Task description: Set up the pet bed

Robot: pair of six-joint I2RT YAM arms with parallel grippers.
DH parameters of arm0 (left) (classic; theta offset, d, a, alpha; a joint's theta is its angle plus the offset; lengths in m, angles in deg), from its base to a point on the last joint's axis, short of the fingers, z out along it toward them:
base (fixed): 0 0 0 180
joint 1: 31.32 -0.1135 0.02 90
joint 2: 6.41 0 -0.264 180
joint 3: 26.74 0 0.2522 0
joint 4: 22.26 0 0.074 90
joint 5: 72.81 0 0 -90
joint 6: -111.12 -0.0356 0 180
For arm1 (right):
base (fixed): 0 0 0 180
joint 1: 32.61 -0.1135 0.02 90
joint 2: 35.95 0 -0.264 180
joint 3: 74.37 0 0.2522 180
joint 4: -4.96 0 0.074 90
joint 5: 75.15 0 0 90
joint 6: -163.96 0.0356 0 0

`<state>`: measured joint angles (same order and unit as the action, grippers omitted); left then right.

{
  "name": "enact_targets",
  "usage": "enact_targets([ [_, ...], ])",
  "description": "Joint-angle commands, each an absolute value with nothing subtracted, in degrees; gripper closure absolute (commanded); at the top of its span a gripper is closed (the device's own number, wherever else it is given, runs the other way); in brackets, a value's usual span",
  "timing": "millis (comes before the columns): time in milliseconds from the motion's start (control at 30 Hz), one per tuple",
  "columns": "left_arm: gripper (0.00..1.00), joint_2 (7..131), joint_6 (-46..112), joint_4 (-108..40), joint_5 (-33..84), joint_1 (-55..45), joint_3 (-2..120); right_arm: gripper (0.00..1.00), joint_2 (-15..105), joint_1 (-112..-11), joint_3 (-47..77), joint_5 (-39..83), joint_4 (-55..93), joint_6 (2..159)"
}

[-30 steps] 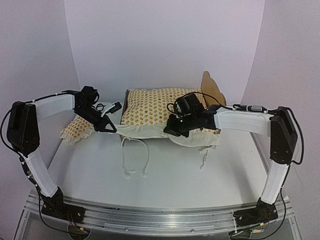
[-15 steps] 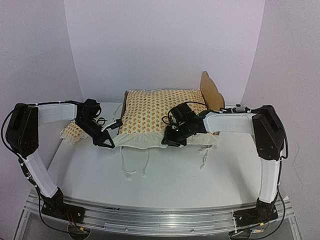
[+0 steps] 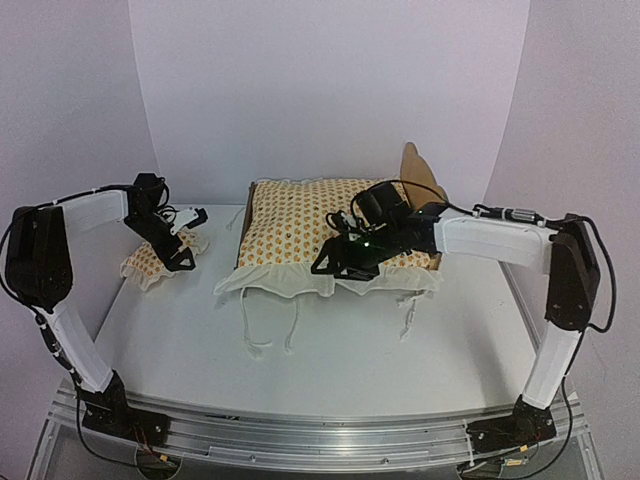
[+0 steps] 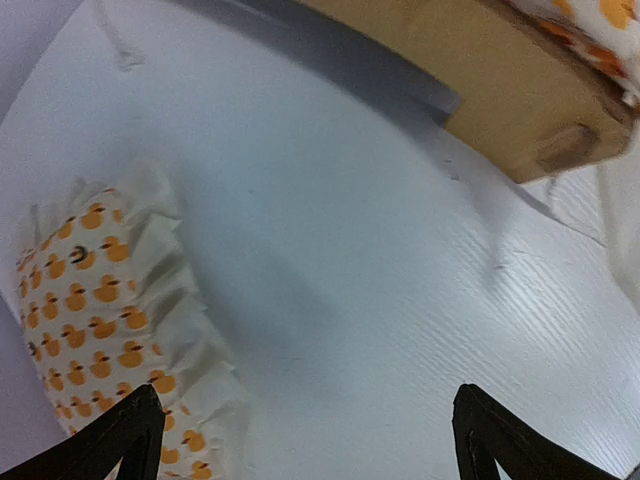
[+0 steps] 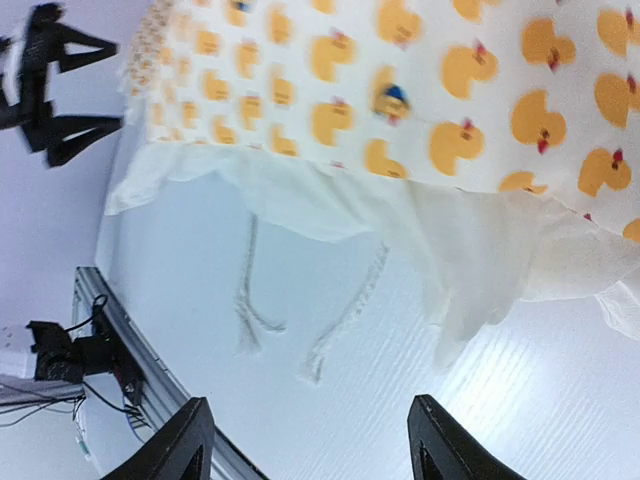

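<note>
Backdrop: pale lilac walls (image 3: pixel 330 80) curve behind a white table (image 3: pixel 350 370), with a metal rail (image 3: pixel 320 435) along its near edge carrying both arm bases.
Pet bed: it stands at the back middle of the table. Most of the light wood frame is hidden, and only the scalloped headboard (image 3: pixel 422 182) rises at its right end.
Pet bed, left wrist view: one plywood corner (image 4: pixel 480 80) shows at the upper right, resting on the table.
Cushion: the duck-printed cushion (image 3: pixel 305 222) lies on top of the frame, and its cream border droops over the near side onto the table.
Ties: thin cream ties (image 3: pixel 268 318) trail from that border across the bare surface towards the arms.
Pillow: the small ruffled pillow (image 3: pixel 150 262) lies on the table left of the bed, apart from it.
Left gripper: the left gripper (image 3: pixel 188 240) hangs over the pillow's right end, jaws spread wide with nothing between them. Its wrist view (image 4: pixel 310 435) shows bare table below and the pillow (image 4: pixel 90 330) to one side.
Right gripper: the right gripper (image 3: pixel 334 262) sits above the cushion's near edge with its jaws parted and empty. From its wrist (image 5: pixel 310 440), the duck print (image 5: pixel 400 90) and the ties (image 5: pixel 250 300) are in sight.
</note>
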<state>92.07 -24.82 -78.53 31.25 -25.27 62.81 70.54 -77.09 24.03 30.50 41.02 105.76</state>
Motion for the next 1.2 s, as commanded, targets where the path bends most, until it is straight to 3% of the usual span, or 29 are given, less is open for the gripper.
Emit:
enact_targets([
  [0,0.00,97.7,-16.4,-68.6,18.2,-27.2,69.6,0.33,64.5,-77.5,25.1,34.1,40.8,101.2],
  [267,0.02,114.7,-9.8,-70.4,10.6,-33.7,87.5,0.34,65.1,-78.6,27.5,33.8,40.8,99.8],
  [533,0.04,121.4,-11.6,-75.6,16.2,-36.0,84.5,0.34,65.0,-79.1,27.2,32.1,40.7,99.9],
  [567,0.10,122.4,-11.9,-75.7,16.8,-36.0,83.9,0.34,65.0,-79.2,27.2,31.9,40.7,99.9],
  [600,0.24,123.3,-12.0,-76.4,19.1,-36.1,83.7,0.34,65.0,-79.2,27.3,31.8,40.7,99.9],
  [733,0.97,120.8,-13.2,-78.0,27.9,-36.1,82.2,0.34,64.7,-79.2,28.0,31.3,40.9,99.8],
  [967,1.00,96.9,-37.2,-81.0,40.2,-32.1,75.7,0.35,63.3,-79.2,33.7,19.5,44.4,103.2],
  [1167,1.00,85.0,-63.8,-94.8,36.0,-20.5,77.7,0.27,70.0,-79.4,50.5,18.2,50.9,102.4],
])
